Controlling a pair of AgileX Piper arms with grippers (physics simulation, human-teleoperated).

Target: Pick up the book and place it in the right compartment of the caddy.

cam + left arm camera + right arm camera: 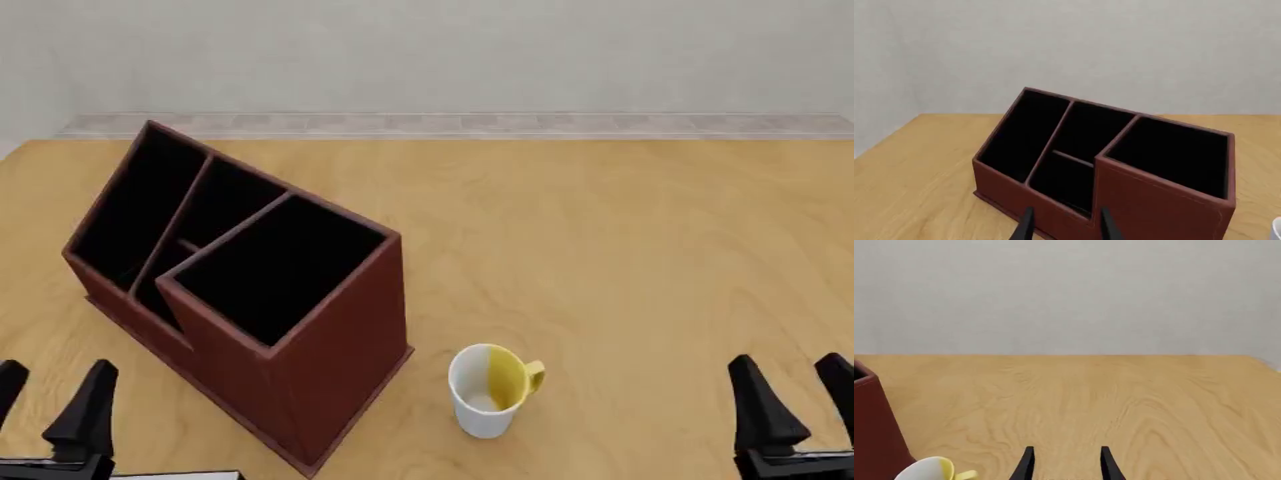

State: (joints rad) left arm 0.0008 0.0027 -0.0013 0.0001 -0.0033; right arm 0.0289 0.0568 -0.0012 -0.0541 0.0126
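One caddy (287, 375) with four compartments at 10 o'clock, one mug (489, 388) beside it; both grippers' jaws apart, holding nothing.

Left gripper (47, 405): cut off at the front view's 7 o'clock edge, only finger tips showing. Right gripper (798, 398): likewise cut at 5 o'clock. Mug (933, 469): clipped by the right wrist picture's edge. Caddy (874, 430): only one corner there. Compartment floors lost in black.
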